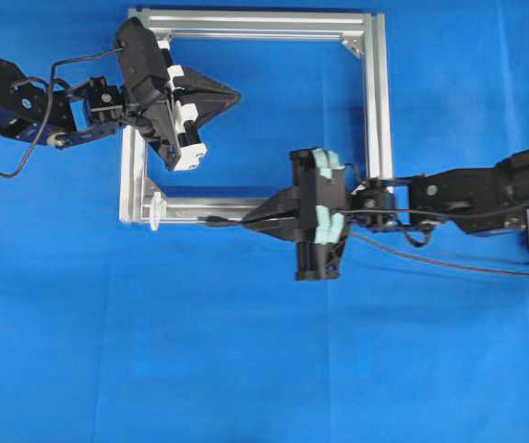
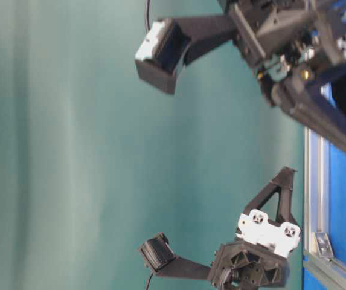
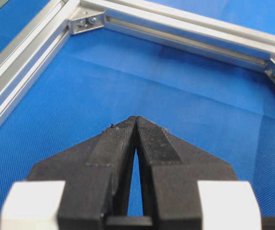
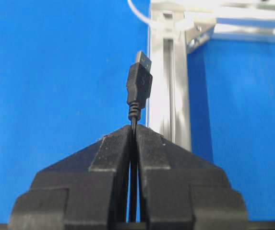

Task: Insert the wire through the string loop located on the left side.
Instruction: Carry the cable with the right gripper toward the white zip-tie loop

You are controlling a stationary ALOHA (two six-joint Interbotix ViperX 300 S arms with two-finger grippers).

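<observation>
Between its tight fingers, the right gripper [image 4: 133, 128] held the wire [image 4: 139, 86], plug end pointing ahead along the frame [image 4: 171, 96]. The string loop [image 1: 153, 210] sat further on, at the frame's corner, not yet reached. A good move would go slowly and aim the plug straight at the tiny hole. The left gripper [image 3: 136, 120] was pinched shut, holding nothing.

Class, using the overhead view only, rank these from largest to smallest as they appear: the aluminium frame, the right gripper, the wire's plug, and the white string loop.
1. aluminium frame
2. right gripper
3. and 4. plug and string loop: both tiny and blurred here, too alike to rank.
</observation>
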